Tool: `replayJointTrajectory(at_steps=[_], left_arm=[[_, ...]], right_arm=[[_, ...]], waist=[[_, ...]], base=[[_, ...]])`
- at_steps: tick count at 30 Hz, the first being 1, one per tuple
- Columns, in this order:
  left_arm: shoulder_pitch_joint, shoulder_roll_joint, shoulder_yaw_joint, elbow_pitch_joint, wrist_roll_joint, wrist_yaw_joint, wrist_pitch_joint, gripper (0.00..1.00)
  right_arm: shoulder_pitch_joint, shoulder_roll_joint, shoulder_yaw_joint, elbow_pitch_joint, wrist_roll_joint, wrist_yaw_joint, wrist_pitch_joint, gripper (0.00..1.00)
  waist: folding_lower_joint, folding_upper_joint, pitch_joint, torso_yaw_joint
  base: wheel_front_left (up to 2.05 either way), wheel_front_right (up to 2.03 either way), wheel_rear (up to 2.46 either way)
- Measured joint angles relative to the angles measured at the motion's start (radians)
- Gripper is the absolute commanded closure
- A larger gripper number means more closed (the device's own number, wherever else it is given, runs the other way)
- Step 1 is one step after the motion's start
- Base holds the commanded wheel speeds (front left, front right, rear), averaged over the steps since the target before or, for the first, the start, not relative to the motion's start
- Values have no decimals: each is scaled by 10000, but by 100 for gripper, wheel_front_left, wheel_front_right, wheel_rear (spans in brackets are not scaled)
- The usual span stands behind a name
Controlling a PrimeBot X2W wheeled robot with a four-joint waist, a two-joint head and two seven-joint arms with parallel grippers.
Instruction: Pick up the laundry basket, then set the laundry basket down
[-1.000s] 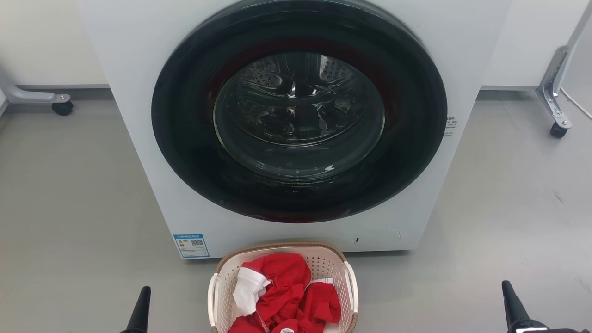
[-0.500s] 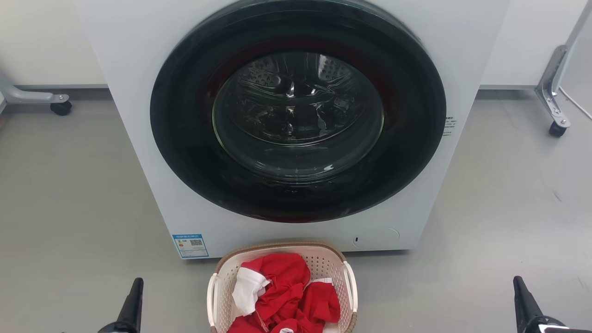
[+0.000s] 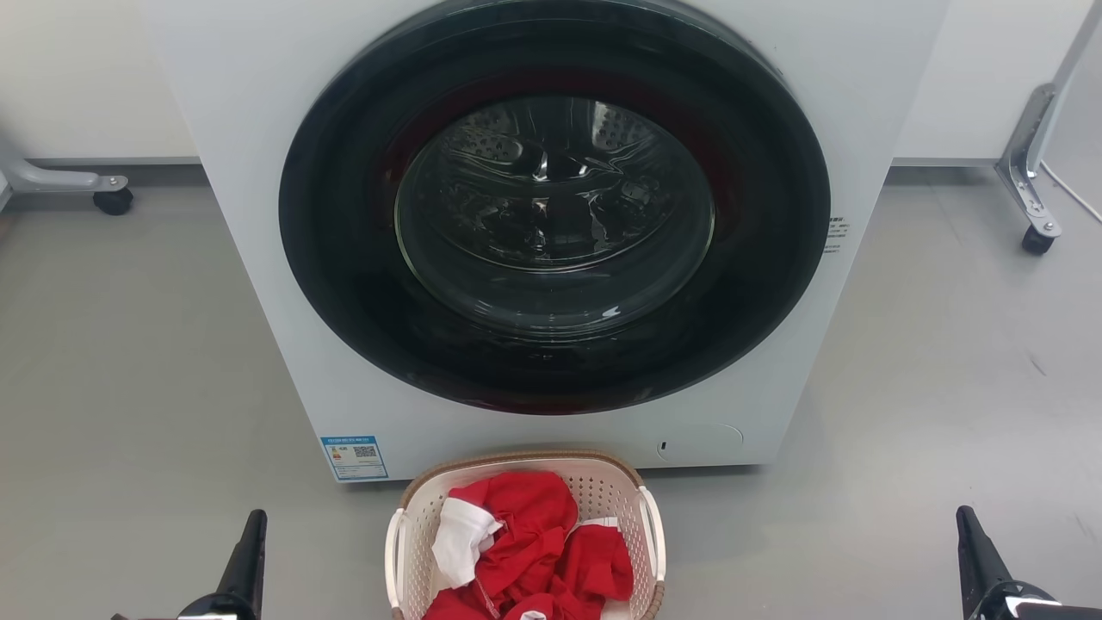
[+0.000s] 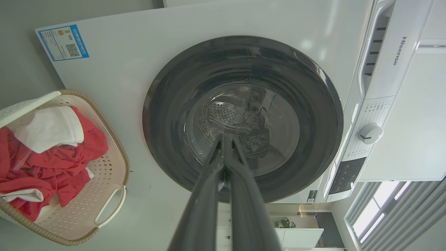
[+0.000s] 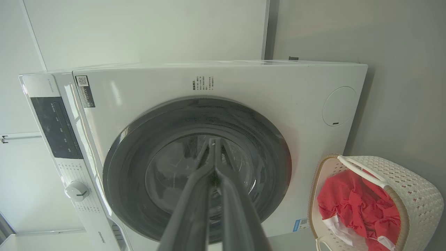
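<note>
The laundry basket [image 3: 608, 492] sits on the grey floor [image 3: 129, 362] at the bottom centre of the head view, just in front of the white washer [image 3: 250, 215] and below its big dark round door [image 3: 551, 207]. The door is shut. The basket's brown rim is nearest the machine, and its two white handles run down either side. Inside is a heap of red clothing [image 3: 534, 534] with a white piece [image 3: 461, 530] on the left part of the pile.

The left gripper [image 3: 250, 551] pokes up in the lower left corner and the right gripper [image 3: 971, 542] in the lower right corner. Both are well apart from the basket, one to each side. From the head view each shows as one dark spike, so the gap is hard to judge there. In the left wrist view the two long fingers meet at their tips [image 4: 225, 137], clamped on nothing, with the basket at the left edge. The right wrist view shows the same, tips pressed together [image 5: 213, 141], empty, with the basket at the lower right.

A blue label [image 3: 355, 456] is stuck on the washer's lower left corner.
</note>
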Motion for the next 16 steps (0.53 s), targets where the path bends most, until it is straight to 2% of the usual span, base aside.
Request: replayJointTrajectory(at_steps=[16], left_arm=[[0, -2, 0, 4, -2, 0, 0, 100]], right_arm=[[0, 0, 0, 2, 0, 2, 0, 100]], waist=[[0, 0, -1, 0]], base=[[0, 0, 0]])
